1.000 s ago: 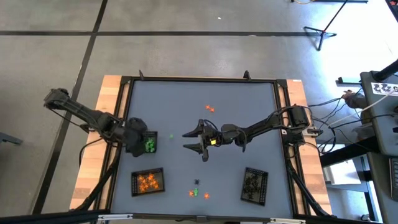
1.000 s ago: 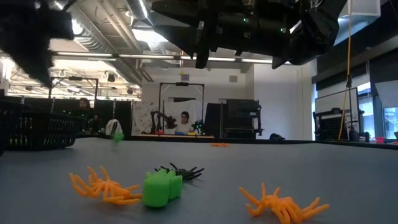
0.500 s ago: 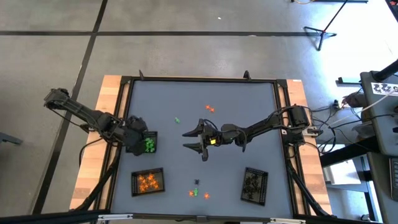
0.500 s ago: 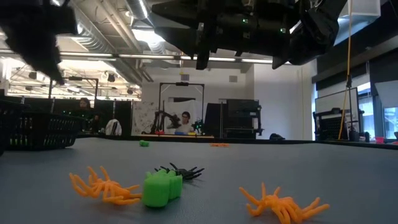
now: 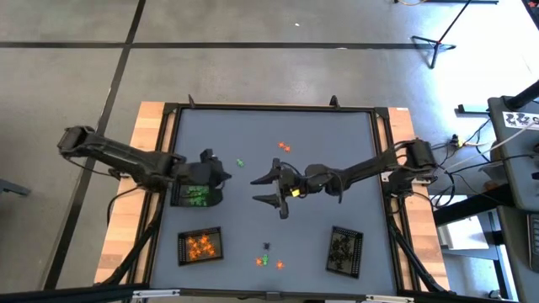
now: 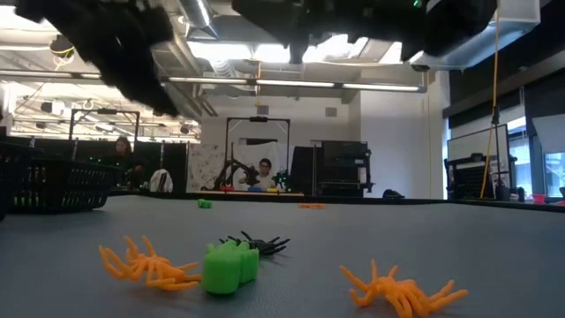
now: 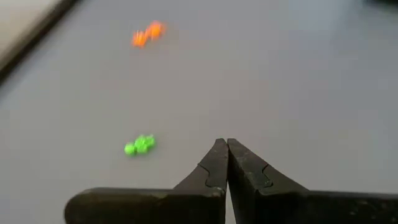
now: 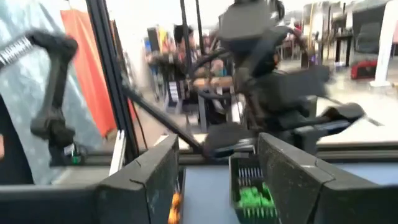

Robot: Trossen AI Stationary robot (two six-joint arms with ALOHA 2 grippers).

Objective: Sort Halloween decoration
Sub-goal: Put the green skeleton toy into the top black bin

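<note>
The Halloween decoration lies scattered over the grey table. A green trinket point(image 5: 240, 162) and an orange one point(image 5: 284, 147) lie toward the far side. Close to the near edge there are two orange spiders point(image 6: 146, 265) point(image 6: 397, 290), a green piece point(image 6: 231, 267) and a black spider point(image 6: 260, 243). My left gripper point(image 5: 224, 175) is shut and hovers beside the tray of green pieces point(image 5: 195, 195), with nothing in its fingers. It points toward the green trinket point(image 7: 140, 145). At mid-table my right gripper point(image 5: 256, 190) stands open above the surface, holding nothing.
A tray of orange pieces point(image 5: 200, 245) sits at the near left and a tray of black pieces point(image 5: 344, 250) at the near right. A raised black frame point(image 5: 168, 151) borders the table. In the low view, people and equipment show in the room beyond.
My left gripper has swung from over the green tray toward the table's right and turned, staying shut. A green trinket has tumbled across the table toward the far side and now lies still. My right gripper has risen a little, still open.
</note>
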